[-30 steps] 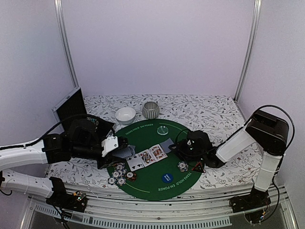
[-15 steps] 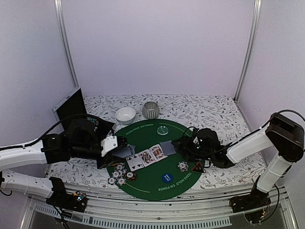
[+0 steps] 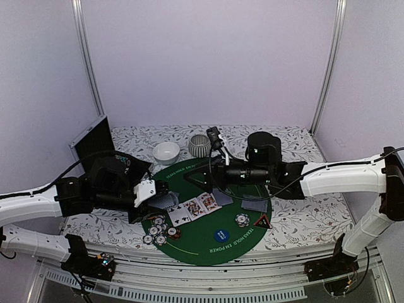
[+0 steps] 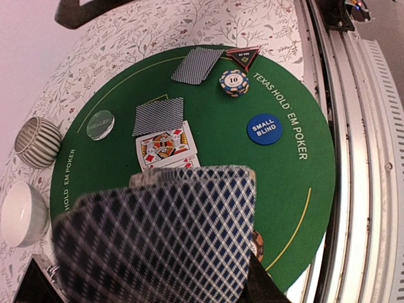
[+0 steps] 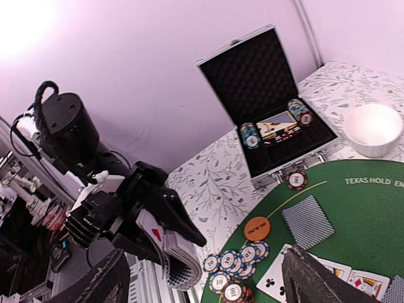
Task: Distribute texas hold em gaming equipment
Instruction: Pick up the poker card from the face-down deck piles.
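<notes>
Cards (image 3: 201, 205) on mat (image 3: 196, 246), floral cloth (image 3: 297, 145), lilac walls (image 3: 208, 63)

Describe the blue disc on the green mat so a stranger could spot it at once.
Find the big round green mat in the middle of the table. Near the mat's edge closest to the robot, just inside the white lettering, lies the blue disc. It is flat, solid blue and printed "Small Blind", unlike the striped chip stack and red-black triangle to its right.
</notes>
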Robot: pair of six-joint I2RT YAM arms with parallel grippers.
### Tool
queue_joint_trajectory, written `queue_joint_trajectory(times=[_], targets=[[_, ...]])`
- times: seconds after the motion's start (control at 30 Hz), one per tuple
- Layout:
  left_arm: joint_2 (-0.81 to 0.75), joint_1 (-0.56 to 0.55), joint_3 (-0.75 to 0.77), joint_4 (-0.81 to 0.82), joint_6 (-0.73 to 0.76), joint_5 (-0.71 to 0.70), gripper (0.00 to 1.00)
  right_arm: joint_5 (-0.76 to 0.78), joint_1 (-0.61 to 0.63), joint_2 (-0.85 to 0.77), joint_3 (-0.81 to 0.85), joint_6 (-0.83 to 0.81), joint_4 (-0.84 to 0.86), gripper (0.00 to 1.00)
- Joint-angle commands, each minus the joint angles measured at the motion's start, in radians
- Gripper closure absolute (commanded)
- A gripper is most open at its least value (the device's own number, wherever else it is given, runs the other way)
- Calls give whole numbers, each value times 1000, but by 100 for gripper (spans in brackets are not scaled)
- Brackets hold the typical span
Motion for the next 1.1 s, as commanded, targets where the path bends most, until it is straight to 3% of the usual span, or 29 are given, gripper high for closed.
queue_joint_trajectory(times=[0.0,0.3,0.6,0.9,1.07], targets=[[7,1,23,9,-8,15,70,-187,30,92,75,-167,-75,11],[5,1,22,10,-10,17,70,-227,78,236,193,-239,-104,7],[4,0,22,10,-9,17,70,-130,82,360,300,-178,-99,12],[-1,1,20,11,-8,18,70,19,71,287,205,-148,-117,23],[0,1,21,12,-9,18,71,37,59,229,150,-149,-145,24]])
